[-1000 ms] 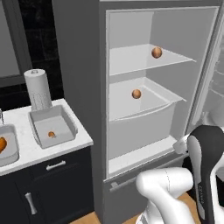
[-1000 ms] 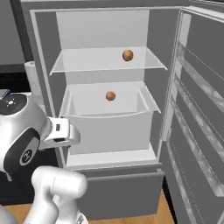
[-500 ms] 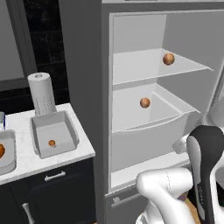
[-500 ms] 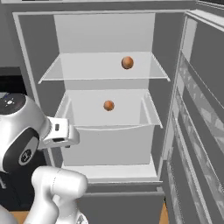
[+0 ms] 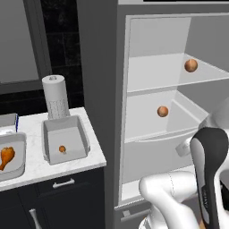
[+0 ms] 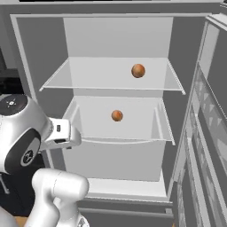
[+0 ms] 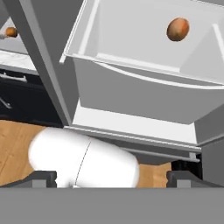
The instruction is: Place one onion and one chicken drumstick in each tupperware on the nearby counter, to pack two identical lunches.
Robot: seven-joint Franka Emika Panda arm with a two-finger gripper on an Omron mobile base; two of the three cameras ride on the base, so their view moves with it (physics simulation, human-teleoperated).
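Simulated kitchen, fridge (image 6: pixel 208 133) standing open; white marbled tabletop (image 5: pixel 89 154) at lower left of the left base view, over black cabinet doors.

Two onions in the fridge: one on the upper shelf (image 6: pixel 113 84), at upper right of centre in the right base view (image 6: pixel 138 70); the other onion (image 6: pixel 117 115) just below it, on the lower shelf, above the closed drawer (image 6: pixel 159 128). Both small, round, orange-brown, smooth; likely to roll if nudged.

On the tabletop, the nearer tupperware (image 5: pixel 65 141) holds one small orange-brown item, too small to name. At the left edge of that view a second container (image 5: pixel 11 167) holds a chicken drumstick (image 5: pixel 6 156). Paper towel roll (image 5: pixel 56 96) stands behind.

End effector (image 7: pixel 111 177): fingers spread fully wide, nothing between them, aimed low at the drawer front.

Step in hand, as judged: fetch an onion. Advice: raise the hand above the lower shelf's front edge, reach in to the onion there, centre it between the fingers before closing, so it cannot squirt sideways.
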